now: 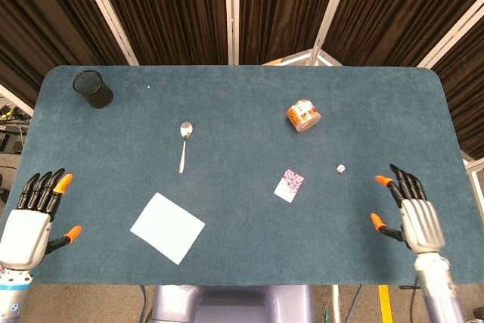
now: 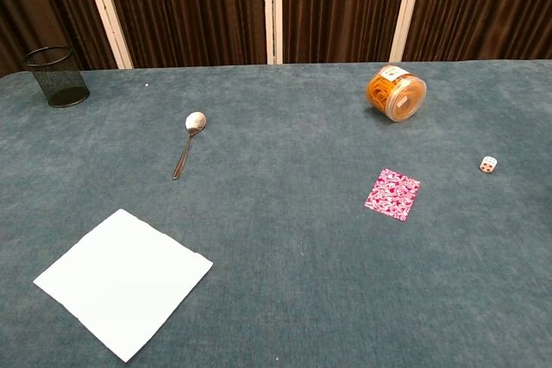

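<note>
Nearby, small white die (image 1: 341, 168) with dark pips, right hand (image 1: 414, 218) empty, fingers spread

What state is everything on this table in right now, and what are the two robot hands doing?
die: at rest on the table, apart from both hands.
patterned pink card: flat on the table.
orange jar: lying on its side.
spoon: flat, bowl pointing away.
white sheet: flat.
black mesh cup: upright.
right hand: fingers apart, holding nothing.
left hand: fingers apart, holding nothing.
</note>
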{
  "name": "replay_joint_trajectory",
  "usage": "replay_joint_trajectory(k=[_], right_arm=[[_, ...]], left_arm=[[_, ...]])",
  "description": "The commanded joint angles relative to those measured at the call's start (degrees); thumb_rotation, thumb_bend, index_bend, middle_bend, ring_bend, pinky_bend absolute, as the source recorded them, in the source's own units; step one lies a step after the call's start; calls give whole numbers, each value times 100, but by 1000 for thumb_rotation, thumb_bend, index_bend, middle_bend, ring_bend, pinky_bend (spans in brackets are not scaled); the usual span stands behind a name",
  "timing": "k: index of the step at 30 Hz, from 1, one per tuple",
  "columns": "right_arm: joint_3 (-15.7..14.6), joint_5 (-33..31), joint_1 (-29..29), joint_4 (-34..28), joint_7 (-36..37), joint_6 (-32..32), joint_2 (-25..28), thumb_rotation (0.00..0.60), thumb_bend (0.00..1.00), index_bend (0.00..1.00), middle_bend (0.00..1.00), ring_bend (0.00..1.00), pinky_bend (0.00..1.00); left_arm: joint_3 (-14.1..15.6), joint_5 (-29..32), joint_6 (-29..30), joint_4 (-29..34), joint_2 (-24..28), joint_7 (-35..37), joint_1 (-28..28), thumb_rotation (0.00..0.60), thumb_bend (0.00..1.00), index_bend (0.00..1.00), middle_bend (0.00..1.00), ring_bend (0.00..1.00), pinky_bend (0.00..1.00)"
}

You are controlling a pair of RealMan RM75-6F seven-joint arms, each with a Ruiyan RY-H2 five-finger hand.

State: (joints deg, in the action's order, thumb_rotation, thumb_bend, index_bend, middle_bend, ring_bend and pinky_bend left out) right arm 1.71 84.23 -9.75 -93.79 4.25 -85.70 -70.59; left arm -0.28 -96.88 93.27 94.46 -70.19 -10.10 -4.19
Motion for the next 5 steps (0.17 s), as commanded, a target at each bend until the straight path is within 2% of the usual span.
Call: replay_joint_trajectory(k=[1, 5], right_arm=[[-83, 214, 163, 162, 117, -226, 37, 600, 212, 135, 0, 0, 0], [-68, 204, 194, 207, 226, -194, 55, 600, 211, 105, 0, 0, 0]], left_arm=[[2, -9, -4, -5, -11, -14, 1, 600, 0, 0, 0, 0, 0], [23, -37, -24, -12, -25, -56, 3, 600, 0, 0, 0, 0, 0]])
